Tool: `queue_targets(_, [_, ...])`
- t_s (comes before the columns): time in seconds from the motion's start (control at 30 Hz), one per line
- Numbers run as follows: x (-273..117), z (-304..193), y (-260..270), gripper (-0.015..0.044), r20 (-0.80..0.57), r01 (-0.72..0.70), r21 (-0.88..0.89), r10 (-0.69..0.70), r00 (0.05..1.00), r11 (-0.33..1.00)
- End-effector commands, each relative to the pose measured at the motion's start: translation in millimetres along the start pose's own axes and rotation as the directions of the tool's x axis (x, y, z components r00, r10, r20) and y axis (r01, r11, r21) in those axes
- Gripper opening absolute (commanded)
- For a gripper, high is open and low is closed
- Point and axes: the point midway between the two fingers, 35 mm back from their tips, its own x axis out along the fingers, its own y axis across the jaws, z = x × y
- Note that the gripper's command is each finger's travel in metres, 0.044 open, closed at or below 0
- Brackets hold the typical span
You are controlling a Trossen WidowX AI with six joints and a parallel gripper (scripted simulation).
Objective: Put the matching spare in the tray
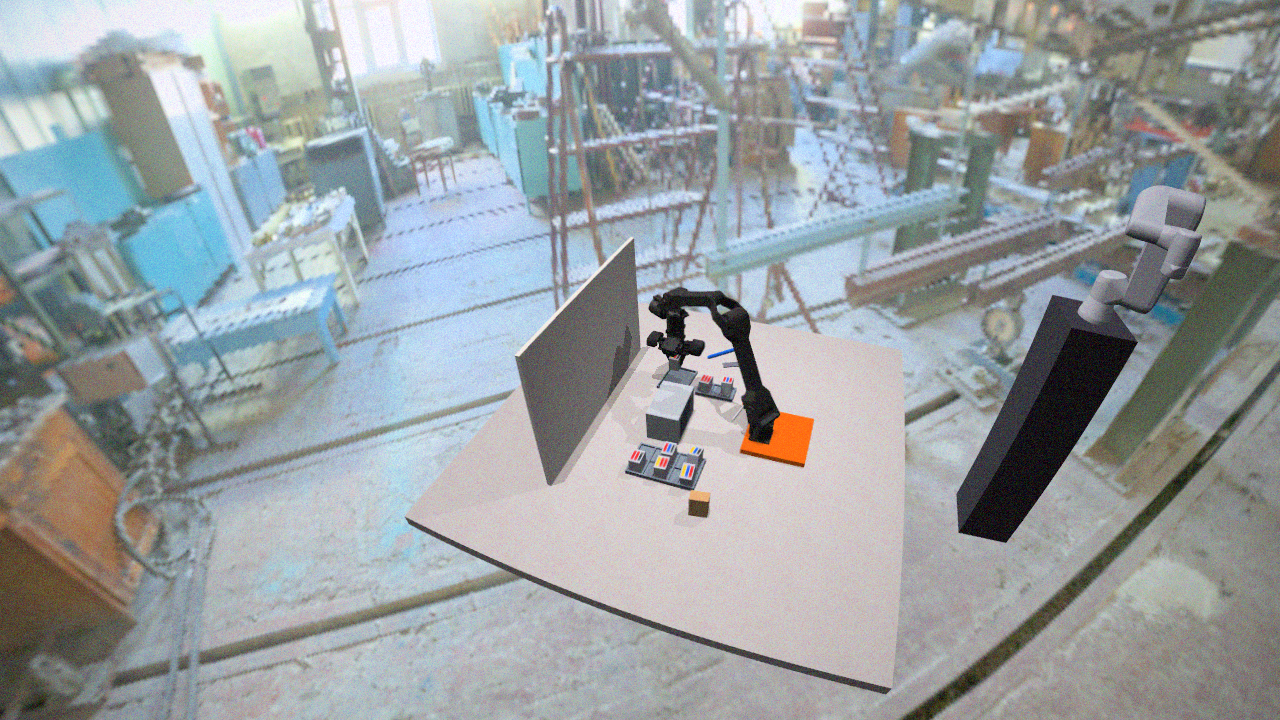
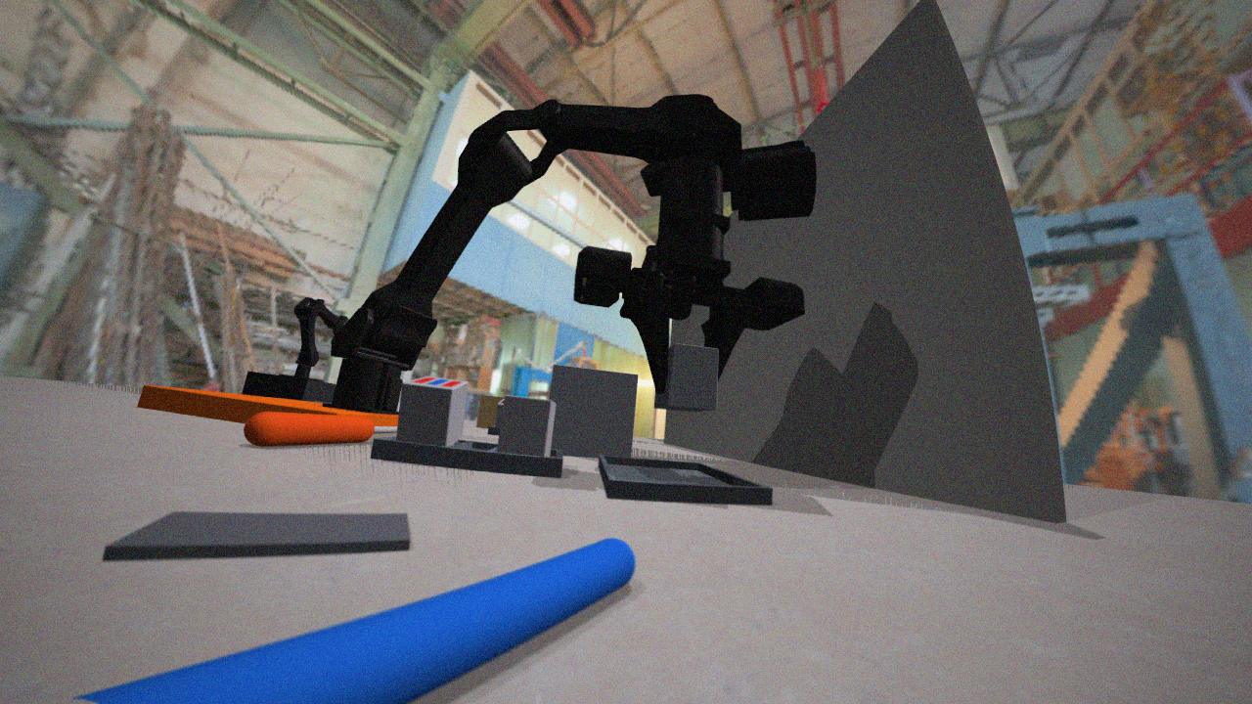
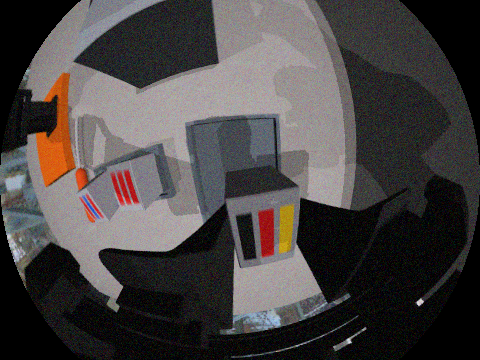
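My gripper (image 1: 675, 360) (image 2: 692, 374) (image 3: 255, 204) is shut on a grey block with black, red and yellow stripes (image 3: 266, 232), whose plain side shows in the exterior view. It holds the block upright above the shallow dark tray (image 2: 687, 494) (image 3: 205, 152), clear of its rim. No block shows in the tray. A large grey box (image 1: 668, 413) (image 2: 593, 411) (image 3: 160, 45) stands beside the tray; no code shows on it, and I cannot tell if it is the mounted unit. Several striped blocks sit in one rack (image 1: 636, 470). A red-striped block (image 3: 125, 187) and a red-and-blue-striped block (image 3: 93, 206) stand in a smaller rack.
A tall grey panel (image 1: 581, 367) (image 2: 927, 288) (image 3: 400, 120) stands close beyond the tray. A wooden cube (image 1: 699, 504), a blue rod (image 2: 437, 626), a flat dark plate (image 2: 262, 536) and an orange-handled tool (image 2: 306, 427) (image 3: 81, 177) lie about. My arm stands on an orange base (image 1: 792, 438).
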Motion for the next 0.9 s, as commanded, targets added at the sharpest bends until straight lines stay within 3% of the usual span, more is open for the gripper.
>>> queue_targets(0.0, [3,1,0,0.0,0.003,-0.001,-0.002,0.001,1.0,1.0])
queue_targets(0.87, [21,2,3,0.0,0.004,-0.002,-0.002,0.002,1.0,1.0])
